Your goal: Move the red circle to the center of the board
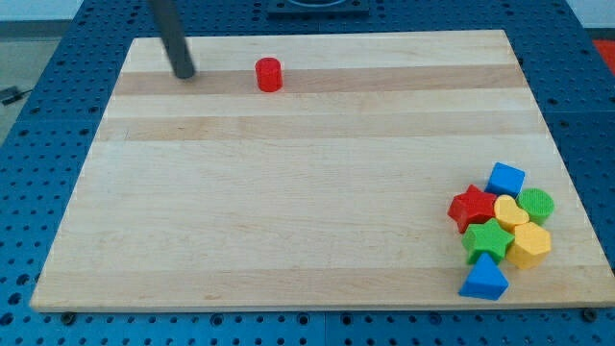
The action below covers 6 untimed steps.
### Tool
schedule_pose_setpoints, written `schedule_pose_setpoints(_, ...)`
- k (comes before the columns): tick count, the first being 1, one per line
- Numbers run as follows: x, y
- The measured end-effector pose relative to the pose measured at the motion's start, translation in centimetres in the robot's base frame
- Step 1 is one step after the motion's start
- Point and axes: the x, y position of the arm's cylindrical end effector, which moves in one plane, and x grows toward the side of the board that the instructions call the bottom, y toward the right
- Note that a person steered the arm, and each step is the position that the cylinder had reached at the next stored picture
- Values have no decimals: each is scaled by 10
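The red circle (pixel 269 74) is a short red cylinder standing near the view's top edge of the wooden board (pixel 288 192), left of the board's middle. My tip (pixel 184 73) rests on the board to the view's left of the red circle, about 90 pixels away, at the same height in the view. It does not touch any block.
A cluster of blocks sits at the view's bottom right: a red star (pixel 472 207), a blue cube (pixel 505 179), a green circle (pixel 536 203), a yellow heart (pixel 510 210), a green star (pixel 487 238), a yellow hexagon (pixel 529 244) and a blue triangle (pixel 484 280).
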Motion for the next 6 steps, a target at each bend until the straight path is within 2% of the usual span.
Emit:
schedule_pose_setpoints(2, 5, 102)
schedule_pose_setpoints(3, 22, 145)
schedule_pose_setpoints(6, 116, 157)
